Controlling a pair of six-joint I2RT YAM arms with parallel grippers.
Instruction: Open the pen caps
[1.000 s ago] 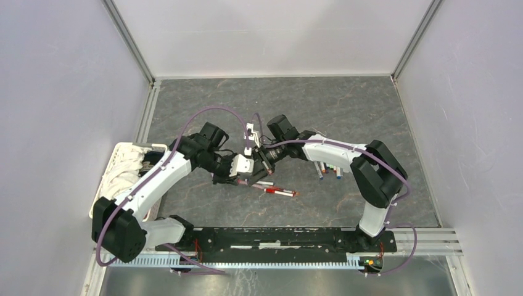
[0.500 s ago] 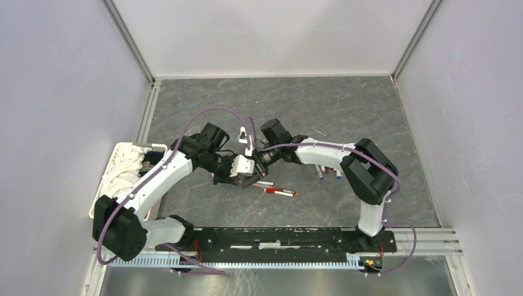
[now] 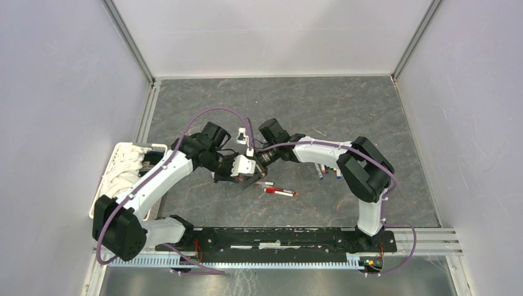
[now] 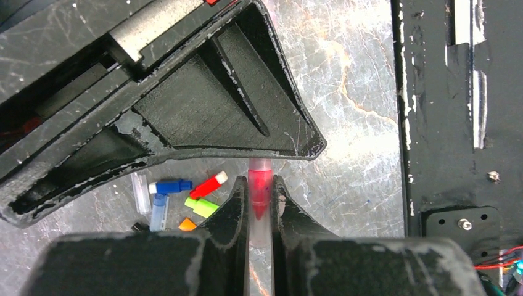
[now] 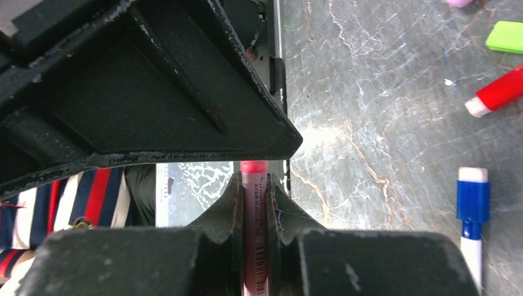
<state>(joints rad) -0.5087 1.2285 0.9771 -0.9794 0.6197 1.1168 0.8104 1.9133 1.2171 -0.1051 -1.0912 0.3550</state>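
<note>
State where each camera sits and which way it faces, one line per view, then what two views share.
Top external: above and behind the bases, facing down on the table; shows the left arm and right arm whole.
Left wrist: on the left arm, facing out past the left gripper, which is shut on the red pen, down to the table.
Right wrist: on the right arm, facing out past the right gripper, shut on that pen.
Shared: both wrist views show the red pen, gripped from opposite ends.
</note>
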